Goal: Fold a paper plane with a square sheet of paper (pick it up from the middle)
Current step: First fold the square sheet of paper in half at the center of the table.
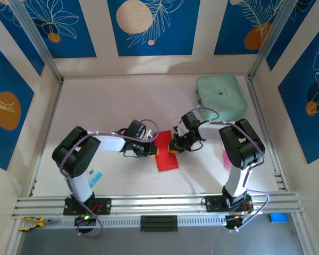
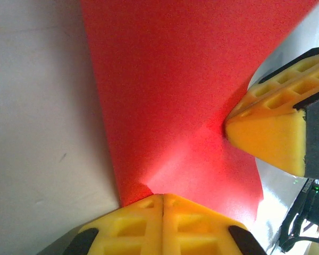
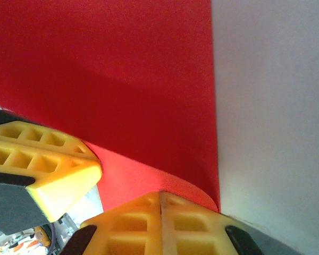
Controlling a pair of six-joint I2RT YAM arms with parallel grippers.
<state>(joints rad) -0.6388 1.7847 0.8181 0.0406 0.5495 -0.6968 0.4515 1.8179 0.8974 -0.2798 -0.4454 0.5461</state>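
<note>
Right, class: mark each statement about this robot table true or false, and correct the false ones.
1. The left pincer and the right pincer are both shut. True.
2. The red sheet lies between the two pincers. True.
3. The mint-green pouch rests on the red sheet. False: it lies apart, toward the table's far right corner.
4. The right pincer is gripping the pouch. False: its closed tips meet the red sheet.
</note>
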